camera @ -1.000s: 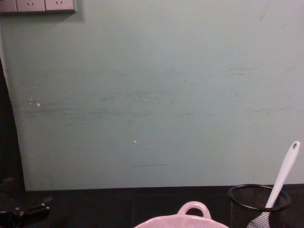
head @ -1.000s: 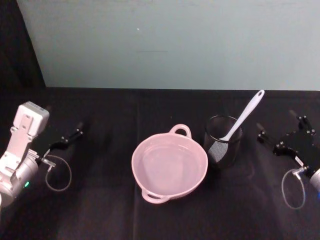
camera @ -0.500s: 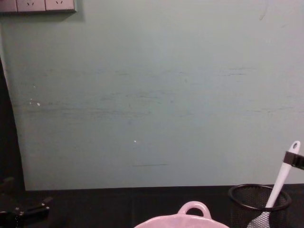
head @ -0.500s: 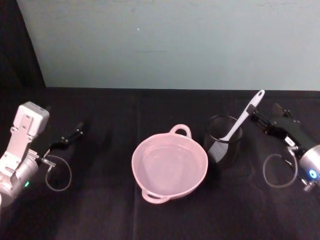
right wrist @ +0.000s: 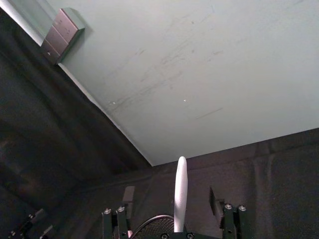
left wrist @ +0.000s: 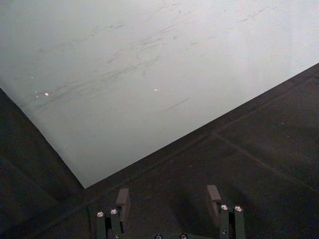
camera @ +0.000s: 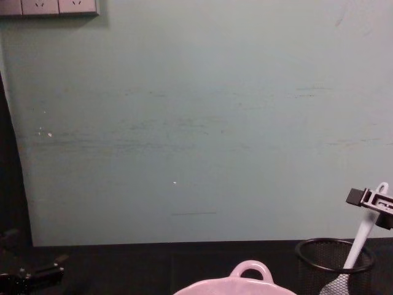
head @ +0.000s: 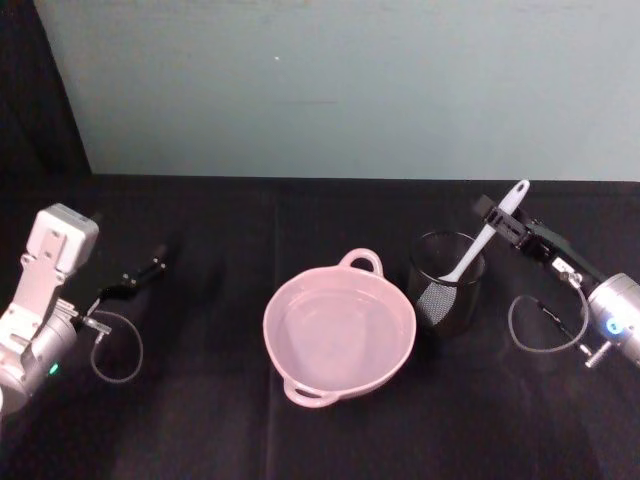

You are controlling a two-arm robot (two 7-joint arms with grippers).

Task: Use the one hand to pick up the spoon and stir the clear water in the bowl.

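Observation:
The white spoon stands tilted in a black wire-mesh cup, its handle leaning up to the right. My right gripper is open with its fingers on either side of the upper handle; in the right wrist view the spoon rises between the spread fingers. The pink bowl with clear water sits at the table's middle, just left of the cup. In the chest view the right gripper is at the spoon near the handle's top. My left gripper rests open at the far left.
A black cloth covers the table, and a pale green wall rises close behind it. The bowl's loop handle and the mesh cup show low in the chest view. White wall sockets are at the upper left.
My right arm has swung in from the right edge toward the cup, and its open fingers now straddle the spoon's handle. The left arm, bowl and cup have not moved.

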